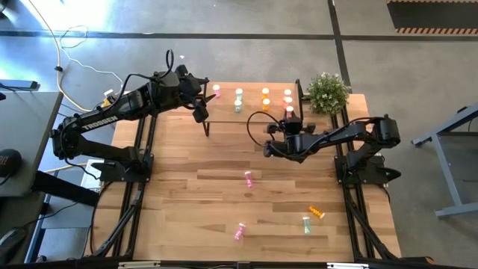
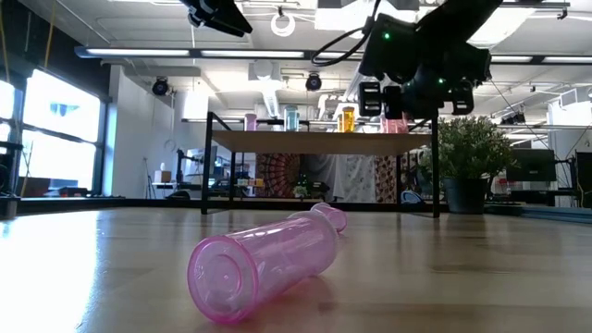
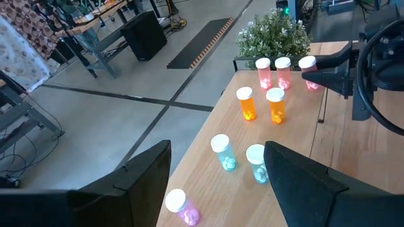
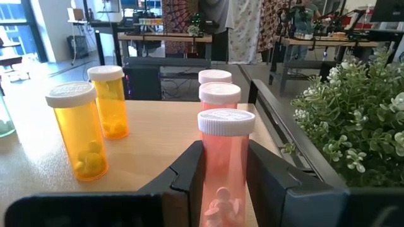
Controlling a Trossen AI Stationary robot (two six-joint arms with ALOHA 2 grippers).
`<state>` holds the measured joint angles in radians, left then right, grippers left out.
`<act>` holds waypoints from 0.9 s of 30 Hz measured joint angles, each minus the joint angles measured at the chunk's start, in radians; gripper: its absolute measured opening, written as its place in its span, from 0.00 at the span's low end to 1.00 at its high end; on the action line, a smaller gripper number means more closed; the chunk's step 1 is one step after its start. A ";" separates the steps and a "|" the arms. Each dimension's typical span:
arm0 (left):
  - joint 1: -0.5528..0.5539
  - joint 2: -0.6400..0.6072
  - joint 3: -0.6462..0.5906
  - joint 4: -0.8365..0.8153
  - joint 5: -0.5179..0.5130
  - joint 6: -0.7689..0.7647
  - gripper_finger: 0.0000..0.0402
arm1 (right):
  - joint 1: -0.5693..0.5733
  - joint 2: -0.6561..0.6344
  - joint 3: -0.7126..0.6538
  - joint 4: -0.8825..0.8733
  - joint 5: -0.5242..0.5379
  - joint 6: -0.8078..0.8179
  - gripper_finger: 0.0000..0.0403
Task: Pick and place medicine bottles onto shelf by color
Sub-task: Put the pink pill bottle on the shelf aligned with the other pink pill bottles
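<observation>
The shelf (image 1: 250, 101) stands at the table's far middle. On it stand one pink bottle (image 3: 180, 207), two pale green (image 3: 222, 151), two orange (image 4: 81, 132) and two salmon-red bottles (image 4: 219, 94), all upright. My right gripper (image 4: 225, 157) is at the shelf's right end, shut on a third salmon-red bottle (image 1: 289, 112). My left gripper (image 3: 218, 183) is open and empty above the shelf's left end (image 1: 202, 101). Several bottles lie on their sides on the table: two pink (image 1: 248, 179), one orange (image 1: 317, 213) and one green (image 1: 306, 224). My right gripper pinches the salmon-red bottle's body (image 4: 225, 170) below its white cap, one finger (image 4: 189, 173) on each side. The fingers come level from the table's near side. The bottle is upright; the fingers hide its base, so I cannot tell whether it stands on the shelf.
A potted plant (image 1: 328, 91) stands right of the shelf, close to my right gripper. A pink bottle (image 2: 264, 264) lies near the low camera. The table's near half holds only the lying bottles.
</observation>
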<state>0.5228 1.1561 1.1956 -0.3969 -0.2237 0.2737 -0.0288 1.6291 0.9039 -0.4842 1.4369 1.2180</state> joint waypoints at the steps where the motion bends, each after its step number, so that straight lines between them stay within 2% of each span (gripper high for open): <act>1: 0.000 0.000 0.000 0.000 0.000 0.000 0.61 | 0.000 0.000 0.000 0.002 -0.001 -0.008 0.22; 10: 0.000 0.000 0.000 -0.001 0.000 0.000 0.61 | 0.000 0.000 0.000 0.011 -0.017 -0.030 0.26; 13: 0.000 0.000 0.000 -0.001 0.000 0.000 0.61 | 0.000 0.009 -0.006 0.009 -0.102 -0.027 0.30; 16: 0.000 0.000 0.000 -0.002 0.000 0.000 0.61 | -0.004 0.003 -0.003 0.012 -0.129 -0.030 0.33; 27: 0.000 0.000 0.000 -0.002 0.003 0.000 0.61 | -0.005 0.000 -0.003 0.010 -0.120 -0.030 0.38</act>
<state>0.5232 1.1561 1.1954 -0.3988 -0.2207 0.2737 -0.0335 1.6294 0.9005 -0.4741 1.3173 1.1881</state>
